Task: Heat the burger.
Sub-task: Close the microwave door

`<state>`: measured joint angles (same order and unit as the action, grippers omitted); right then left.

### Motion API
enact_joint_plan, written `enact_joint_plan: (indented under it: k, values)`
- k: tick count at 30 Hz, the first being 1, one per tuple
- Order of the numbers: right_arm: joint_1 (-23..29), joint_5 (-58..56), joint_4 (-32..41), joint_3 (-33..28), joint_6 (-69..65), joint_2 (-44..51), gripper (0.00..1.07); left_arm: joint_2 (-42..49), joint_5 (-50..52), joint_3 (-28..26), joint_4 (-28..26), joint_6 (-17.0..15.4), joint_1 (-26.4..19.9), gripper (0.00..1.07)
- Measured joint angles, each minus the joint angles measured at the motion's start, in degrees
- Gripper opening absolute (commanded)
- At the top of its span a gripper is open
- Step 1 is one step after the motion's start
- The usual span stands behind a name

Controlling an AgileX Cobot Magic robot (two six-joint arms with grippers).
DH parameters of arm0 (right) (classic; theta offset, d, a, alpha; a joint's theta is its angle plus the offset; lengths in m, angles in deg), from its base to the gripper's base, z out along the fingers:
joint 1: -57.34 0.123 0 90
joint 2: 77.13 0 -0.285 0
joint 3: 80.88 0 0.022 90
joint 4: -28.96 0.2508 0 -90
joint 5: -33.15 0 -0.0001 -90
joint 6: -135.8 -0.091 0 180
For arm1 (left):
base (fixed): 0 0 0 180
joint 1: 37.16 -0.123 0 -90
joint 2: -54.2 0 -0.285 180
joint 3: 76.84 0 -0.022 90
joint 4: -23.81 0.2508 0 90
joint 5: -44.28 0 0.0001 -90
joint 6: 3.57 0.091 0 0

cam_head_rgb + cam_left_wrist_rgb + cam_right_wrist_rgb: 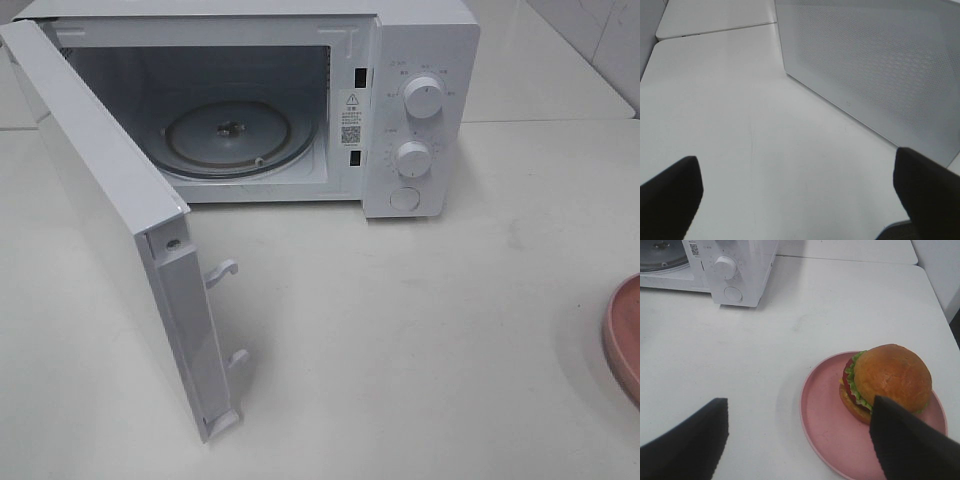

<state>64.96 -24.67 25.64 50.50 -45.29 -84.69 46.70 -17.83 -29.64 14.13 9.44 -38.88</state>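
The burger (892,372), with a tan domed bun, lettuce and tomato, lies on a pink plate (825,425) in the right wrist view. My right gripper (799,402) hovers open above the table just short of the plate. One dark finger (905,440) overlaps the burger's near side in the picture, and nothing is held. In the left wrist view my left gripper (795,160) is open and empty over bare table, beside the outer face of the microwave door (875,65). The exterior high view shows neither gripper and only the plate's rim (622,335).
The white microwave (425,50) stands at the back with its door (90,180) swung wide open toward the front left. Its glass turntable (235,135) is bare. Two knobs and a button are on its right panel. White tabletop (420,330) lies between microwave and plate.
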Motion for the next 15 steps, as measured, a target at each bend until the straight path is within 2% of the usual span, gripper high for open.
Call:
enact_joint_plan:
  k: [15]
  values:
    - [0.0, 0.0, 0.0, 0.0, -0.1, 0.0, 0.76, 0.0, 0.0, 0.0, 0.0, 0.0, 0.0, 0.96]
